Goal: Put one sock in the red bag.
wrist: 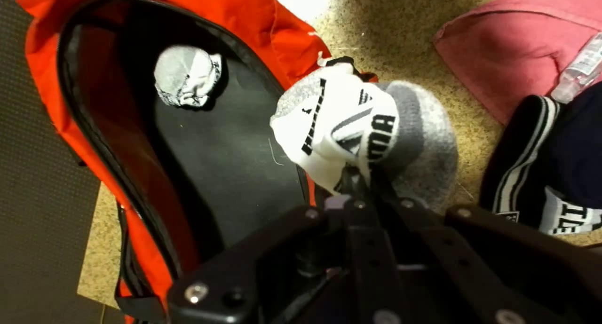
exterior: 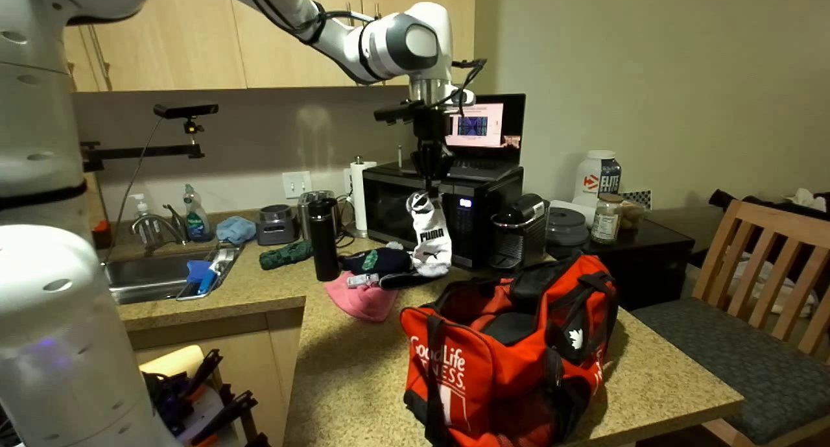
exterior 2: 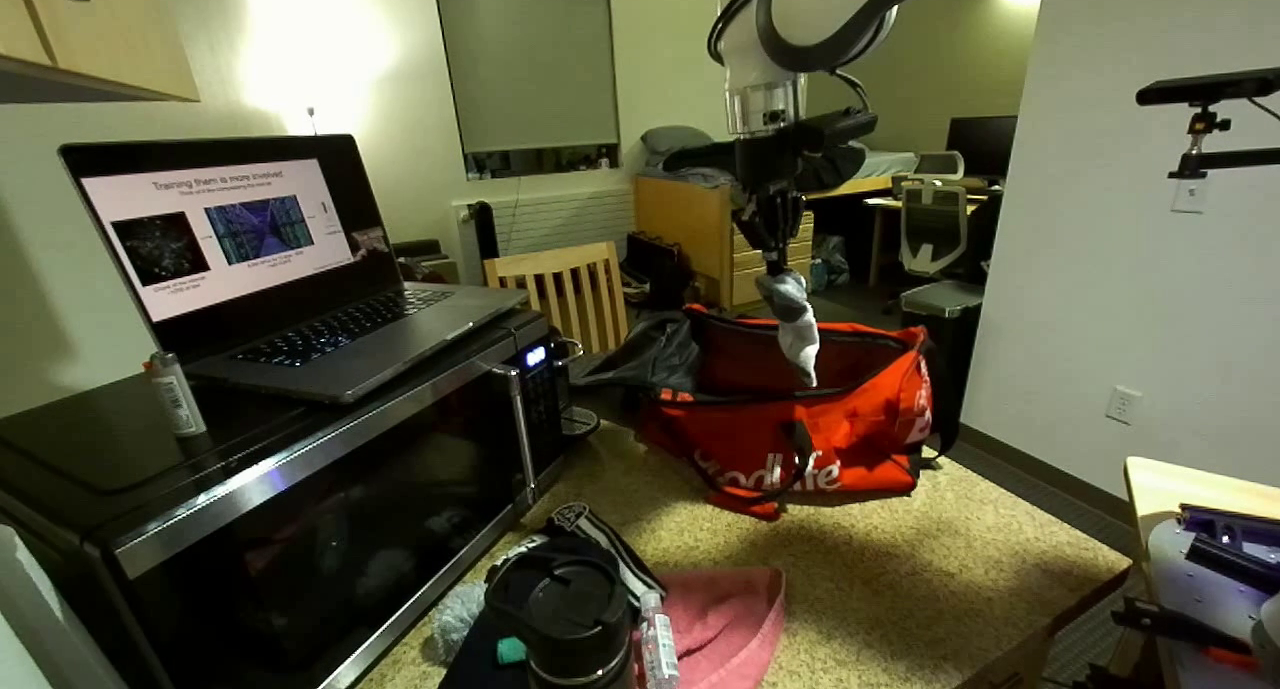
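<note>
2+ socks [wrist: 345, 98], 1 red bag [exterior: 515, 369], 1 laptop [exterior 2: 300, 264], 1 m'wave [exterior 2: 330, 519], 1 blk flask [exterior: 324, 242].

Sock [exterior: 430, 236]: white and grey, black lettering, hanging limp. Red bag [exterior: 512, 362]: open, upright, near surface [exterior: 655, 382] edge.

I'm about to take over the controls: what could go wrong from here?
In the wrist view, the sock overlaps the edge of the red bag, so letting go now might drop it on the counter.
It hangs from the gripper by its top, so its loose lower end could snag on that edge.
A white-and-grey bundle, perhaps another sock, lies inside the bag, so this may exceed the one sock asked for.
</note>
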Motion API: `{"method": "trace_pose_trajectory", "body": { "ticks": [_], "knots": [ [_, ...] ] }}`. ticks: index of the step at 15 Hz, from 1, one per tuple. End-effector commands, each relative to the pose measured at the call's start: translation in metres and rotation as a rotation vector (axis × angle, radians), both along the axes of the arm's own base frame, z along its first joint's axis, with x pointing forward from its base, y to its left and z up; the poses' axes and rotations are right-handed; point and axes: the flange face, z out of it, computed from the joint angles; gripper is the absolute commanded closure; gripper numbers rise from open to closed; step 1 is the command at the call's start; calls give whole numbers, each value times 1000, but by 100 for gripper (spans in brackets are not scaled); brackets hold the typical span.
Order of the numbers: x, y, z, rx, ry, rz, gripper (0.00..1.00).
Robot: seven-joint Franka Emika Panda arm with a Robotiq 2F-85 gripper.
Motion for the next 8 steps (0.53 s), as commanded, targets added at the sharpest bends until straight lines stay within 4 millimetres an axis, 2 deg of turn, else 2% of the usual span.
{"method": "trace_pose_trajectory", "body": {
  "ticks": [1, 8],
  "knots": [
    [-22, -20, 15, -41, 7, -58, 94],
    [-31, -47, 28, -132, -31, -68, 94]
  ]
}}
